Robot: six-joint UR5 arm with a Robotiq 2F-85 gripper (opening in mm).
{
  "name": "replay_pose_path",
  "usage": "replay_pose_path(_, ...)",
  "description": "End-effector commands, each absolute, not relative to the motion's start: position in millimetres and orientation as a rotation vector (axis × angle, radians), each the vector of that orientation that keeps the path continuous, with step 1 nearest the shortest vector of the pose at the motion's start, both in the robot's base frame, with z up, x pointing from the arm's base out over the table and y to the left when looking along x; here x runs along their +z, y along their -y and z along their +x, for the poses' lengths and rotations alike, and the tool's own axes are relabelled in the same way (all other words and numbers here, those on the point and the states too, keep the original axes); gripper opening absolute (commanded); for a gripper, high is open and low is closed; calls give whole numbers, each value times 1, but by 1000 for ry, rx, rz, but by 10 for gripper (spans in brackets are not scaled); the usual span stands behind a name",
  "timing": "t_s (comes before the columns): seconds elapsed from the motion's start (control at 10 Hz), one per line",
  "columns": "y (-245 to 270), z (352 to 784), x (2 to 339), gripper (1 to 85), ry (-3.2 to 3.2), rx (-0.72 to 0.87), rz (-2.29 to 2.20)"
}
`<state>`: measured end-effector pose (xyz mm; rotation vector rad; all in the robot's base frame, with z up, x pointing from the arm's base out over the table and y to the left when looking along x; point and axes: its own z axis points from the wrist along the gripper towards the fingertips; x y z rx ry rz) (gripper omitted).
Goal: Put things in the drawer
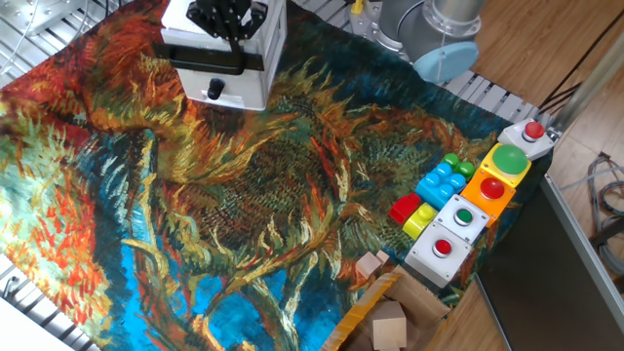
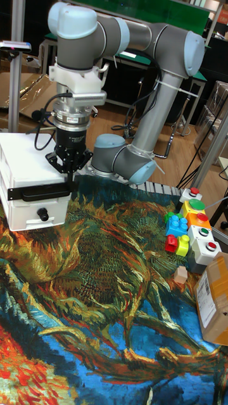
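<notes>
— Where's the wooden cube?

— Lower right of the frame, on the painted cloth by the cardboard box. Light, stiff, square-edged; I'd pinch two flat opposite faces.

— And the hand?

— Upper left, at the front of the white cabinet, whose dark-handled drawer looks barely out. Fingers bunched narrow; I can't tell if they hold anything.
</notes>
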<state>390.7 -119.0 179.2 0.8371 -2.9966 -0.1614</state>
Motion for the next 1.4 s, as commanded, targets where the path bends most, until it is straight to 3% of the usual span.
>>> replay_pose_path(0.0, 122, 382, 183, 13, 2983, -183, 839)
replay_pose_path(0.6, 118, 394, 185, 13, 2984, -153, 853)
replay_pose_path(1.3, 71, 471, 200, 13, 3014, -66, 926)
